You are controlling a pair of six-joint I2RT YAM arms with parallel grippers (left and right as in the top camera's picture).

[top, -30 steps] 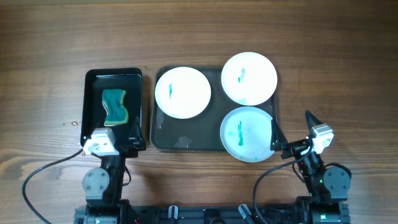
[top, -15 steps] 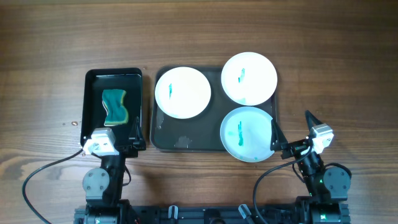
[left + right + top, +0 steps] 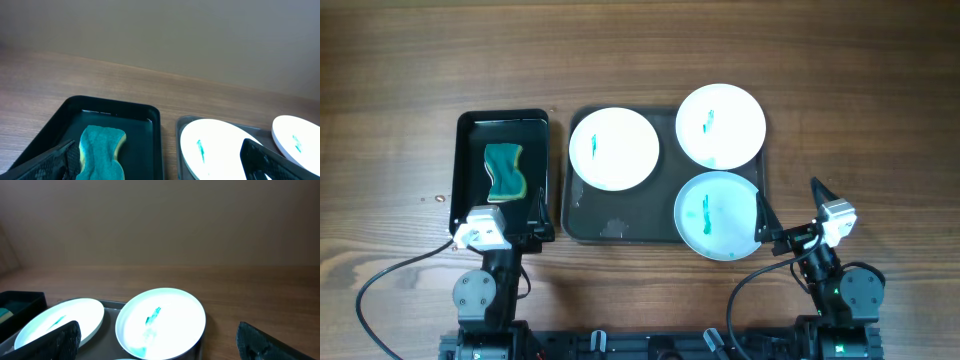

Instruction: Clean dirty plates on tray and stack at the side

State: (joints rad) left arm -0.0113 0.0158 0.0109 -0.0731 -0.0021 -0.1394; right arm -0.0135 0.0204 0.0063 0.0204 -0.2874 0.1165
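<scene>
Three round white plates with teal smears lie on the dark grey tray [image 3: 610,222]: one at the back left [image 3: 614,148], one at the back right [image 3: 721,124], one at the front right [image 3: 717,215]. My left gripper [image 3: 496,228] is open and empty, well above the front end of the small black tray. My right gripper [image 3: 790,216] is open and empty, just right of the front right plate. The left wrist view shows the back left plate [image 3: 220,152] and my left gripper [image 3: 160,165]. The right wrist view shows the back right plate [image 3: 161,322] between the fingers of my right gripper [image 3: 160,342].
A teal-green sponge [image 3: 505,171] lies in a small glossy black tray [image 3: 468,150] left of the large tray; it shows in the left wrist view [image 3: 101,152] too. Bare wooden table [image 3: 860,120] surrounds both trays.
</scene>
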